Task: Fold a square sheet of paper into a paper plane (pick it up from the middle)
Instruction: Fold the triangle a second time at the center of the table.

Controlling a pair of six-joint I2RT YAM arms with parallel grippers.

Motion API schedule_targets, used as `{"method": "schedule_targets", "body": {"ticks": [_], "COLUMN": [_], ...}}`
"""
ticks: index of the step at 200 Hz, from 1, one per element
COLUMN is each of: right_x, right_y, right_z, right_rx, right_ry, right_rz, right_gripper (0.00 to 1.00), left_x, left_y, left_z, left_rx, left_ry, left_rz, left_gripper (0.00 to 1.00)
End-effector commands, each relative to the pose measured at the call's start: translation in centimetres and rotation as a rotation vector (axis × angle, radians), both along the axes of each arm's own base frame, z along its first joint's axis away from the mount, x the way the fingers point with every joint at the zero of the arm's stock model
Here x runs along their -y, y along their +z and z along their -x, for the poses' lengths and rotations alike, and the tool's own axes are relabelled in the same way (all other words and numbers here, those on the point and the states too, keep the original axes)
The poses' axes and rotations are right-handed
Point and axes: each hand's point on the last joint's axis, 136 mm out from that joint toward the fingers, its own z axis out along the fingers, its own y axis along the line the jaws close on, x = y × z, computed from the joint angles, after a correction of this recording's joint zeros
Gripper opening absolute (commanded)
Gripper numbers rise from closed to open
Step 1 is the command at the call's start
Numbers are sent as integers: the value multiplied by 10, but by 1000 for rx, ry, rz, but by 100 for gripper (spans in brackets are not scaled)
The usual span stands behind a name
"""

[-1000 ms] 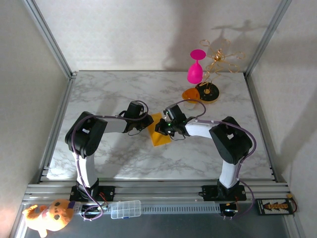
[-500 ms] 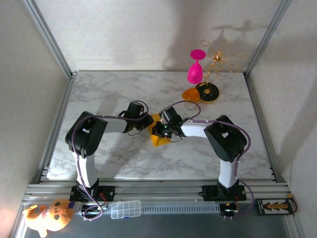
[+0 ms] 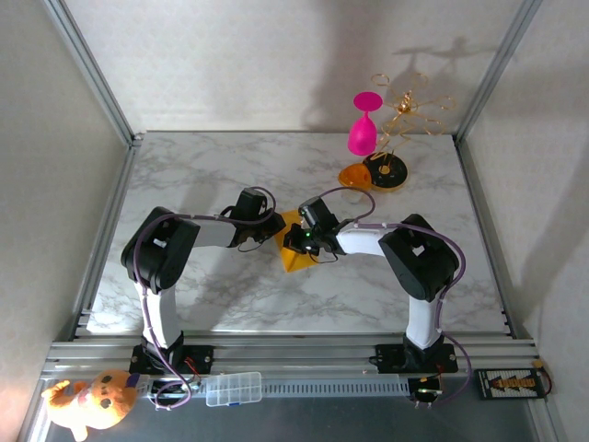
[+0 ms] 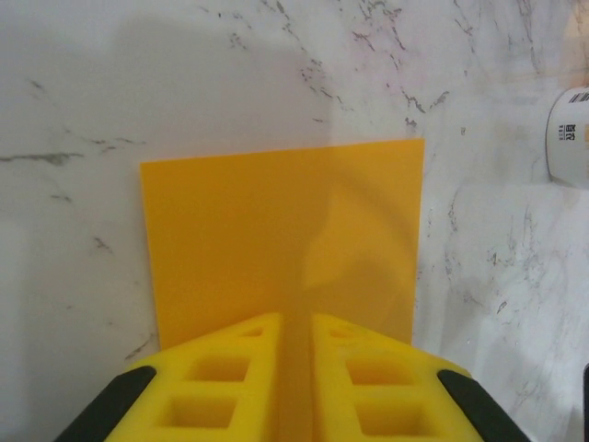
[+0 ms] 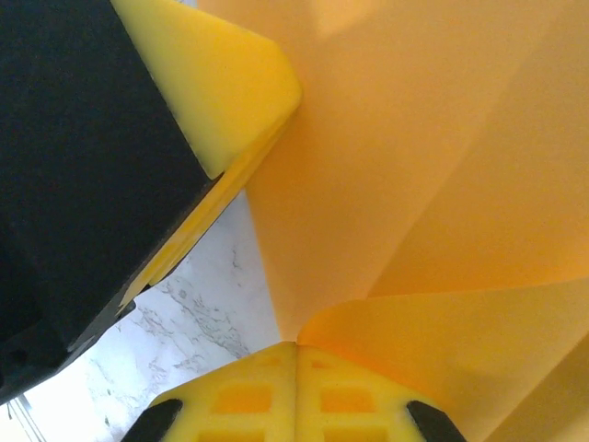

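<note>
A: Top view. Where is the paper (image 3: 296,258)?

B: Mid-counter (image 3: 230,295), between the two arms. It is yellow-orange and part of it is raised off the marble. The left tool (image 3: 276,227) reaches it from the left and the right tool (image 3: 296,241) from the right, and the two tools are almost touching over it. The jaw state cannot be read from here.

A: Anything else on the counter?

B: At the far right corner there is a pink glass (image 3: 363,129), a gold wire stand (image 3: 409,106) and an orange-and-black disc (image 3: 385,171). All are well apart from the paper.

A: Left wrist view?

B: The left tool's yellow fingers (image 4: 230,368) are close together, with the flat face of the paper showing through the gap between them. Beyond the tips the sheet (image 4: 276,239) shows as a flat rectangle with a faint upright shadow edge. A white cup (image 4: 571,133) sits at the right edge, clear of the sheet.

A: Right wrist view?

B: The right tool's fingers (image 5: 239,401) are pressed together. A fold of the paper (image 5: 386,166) narrows to a point at their tips, so the tool appears pinched on it. One flap overlaps the right-hand finger. A finger of the left tool (image 5: 221,83) is at upper left, against the sheet's edge. Marble shows below it.
</note>
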Motion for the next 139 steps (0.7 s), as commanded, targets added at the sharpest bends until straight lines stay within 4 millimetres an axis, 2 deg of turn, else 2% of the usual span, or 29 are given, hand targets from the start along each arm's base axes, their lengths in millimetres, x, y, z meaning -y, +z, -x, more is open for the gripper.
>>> {"method": "schedule_targets", "body": {"ticks": [1,139], "right_x": [4,8], "right_y": [-5,-19], "right_z": [-1,2], "right_rx": [4,-24], "right_ry": [-23,-28], "right_rz": [23,51], "right_gripper": [0,0], "left_x": [-7,-6], "left_y": [-31,-30], "left_z": [18,19], "left_rx": [-90,-89], "left_ry": [11,6], "left_rz": [-46,-46], "left_gripper": [15,15]}}
